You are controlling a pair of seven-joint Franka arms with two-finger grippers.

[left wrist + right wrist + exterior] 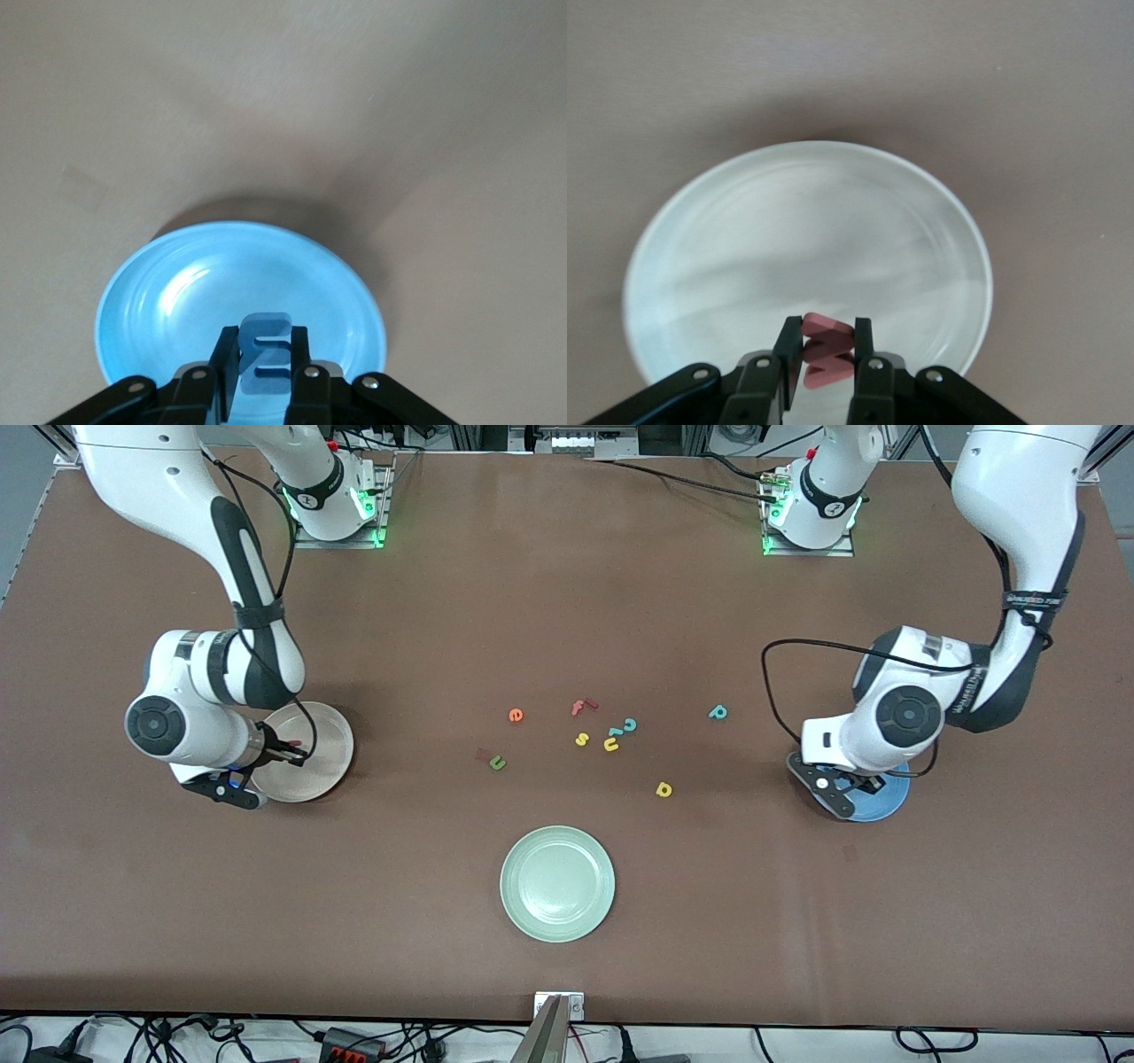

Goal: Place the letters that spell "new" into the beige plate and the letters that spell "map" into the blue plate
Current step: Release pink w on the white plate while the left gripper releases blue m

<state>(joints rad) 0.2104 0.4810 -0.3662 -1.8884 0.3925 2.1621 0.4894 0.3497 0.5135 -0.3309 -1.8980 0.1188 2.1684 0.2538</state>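
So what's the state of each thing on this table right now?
Left gripper: shut on blue m, over blue plate.
Right gripper: shut on red w, over beige plate.
Green plate: empty.
e, n, p, a: loose on table.

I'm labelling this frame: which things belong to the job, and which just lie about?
Job: blue m in left gripper, blue plate, pinkish-red w in right gripper, beige plate, orange e, green n, teal p, yellow a.
Lying about: pale green plate, yellow s, red f.
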